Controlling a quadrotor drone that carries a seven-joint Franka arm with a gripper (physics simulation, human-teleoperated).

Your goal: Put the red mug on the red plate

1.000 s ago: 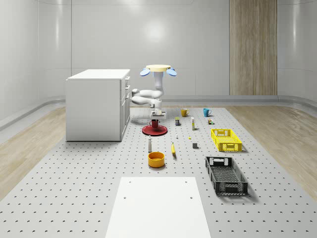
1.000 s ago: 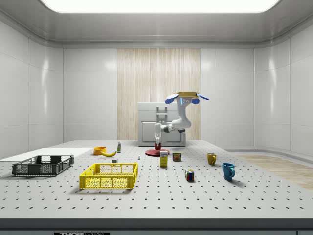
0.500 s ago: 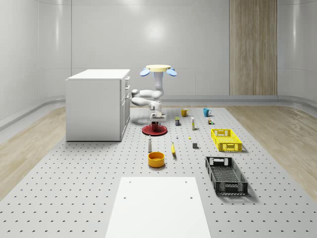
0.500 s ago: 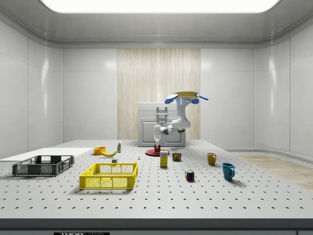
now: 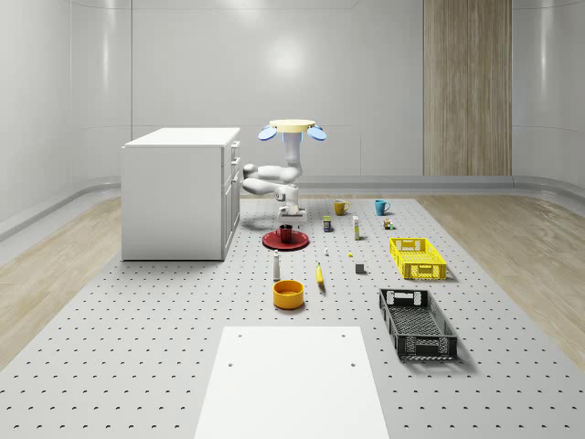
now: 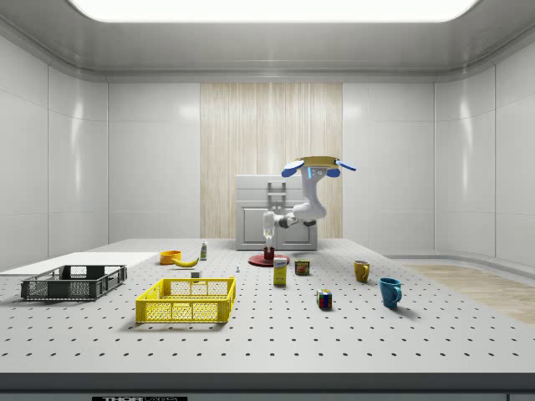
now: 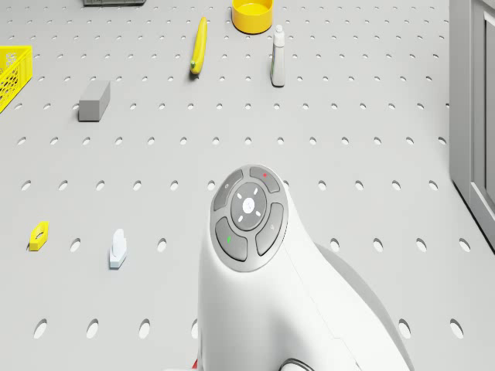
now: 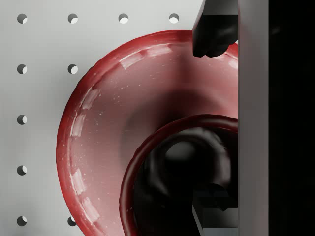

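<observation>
Red mug (image 5: pixel 285 233): it stands upright on the red plate (image 5: pixel 271 240); in my wrist view I look straight down into its dark inside (image 8: pixel 182 191), with its rim well within the plate's raised edge (image 8: pixel 74 132).
Red plate: it lies flat on the perforated grey worktop (image 5: pixel 164 329), just beside the white cabinet (image 5: pixel 178 192) and on the whole-scene view's right of it.
My tool (image 5: pixel 287 218): it hangs directly over the mug, pointing down. One dark fingertip (image 8: pixel 214 29) shows above the plate's far rim and another (image 8: pixel 216 211) over the mug's mouth. They seem spread less wide than the mug and holding nothing, but I cannot tell for sure.
My drone body (image 5: pixel 292 127): it hovers above the worktop, beside the cabinet's top corner, with the plate below and a little to the whole-scene view's left. In the side view it (image 6: pixel 318 161) floats in front of the cabinet.
My arm (image 5: pixel 267 178): white, bent down from the drone to the tool; in the drone view its wrist housing (image 7: pixel 255 232) shows a round panel of buttons.
Nearby on the worktop: an orange bowl (image 5: pixel 288 294), a banana (image 5: pixel 320 274) and a small white bottle (image 5: pixel 276 266) lie nearer the whole-scene camera than the plate.
Further off: a yellow crate (image 5: pixel 417 257) and a black crate (image 5: pixel 417 322) on the whole-scene view's right; a yellow mug (image 5: pixel 340 208) and a blue mug (image 5: pixel 381 207) behind them.
</observation>
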